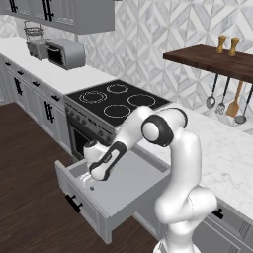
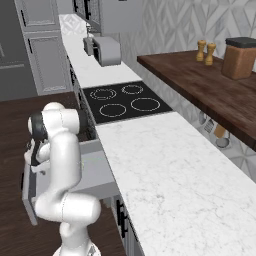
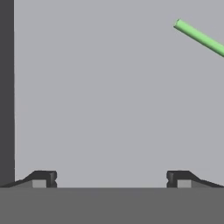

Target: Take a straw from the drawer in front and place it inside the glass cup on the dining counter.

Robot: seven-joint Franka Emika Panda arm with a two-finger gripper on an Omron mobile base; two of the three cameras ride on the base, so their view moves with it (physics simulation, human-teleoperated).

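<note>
Lowered into the open drawer (image 1: 143, 185), hand (image 3: 111, 179) spread fully wide, gripping nothing. One straw (image 3: 200, 38) in the hand view — pale green, flat on the grey drawer floor, off toward 2 o'clock of the fingertips (image 3: 43, 178) and well apart from them. Long axis slanted from 10 to 4 o'clock, far end cut by the frame edge. One hand, one drawer pulled out. Likely needs a shift toward the straw — then a turn to straddle it.

Black cooktop (image 1: 116, 101) set into the marble worktop (image 2: 165, 170), toaster oven (image 1: 65, 53) at its far end, two wooden shakers (image 1: 227, 45) on the dark shelf (image 2: 210, 90), utensils (image 1: 227, 101) hung beneath.
</note>
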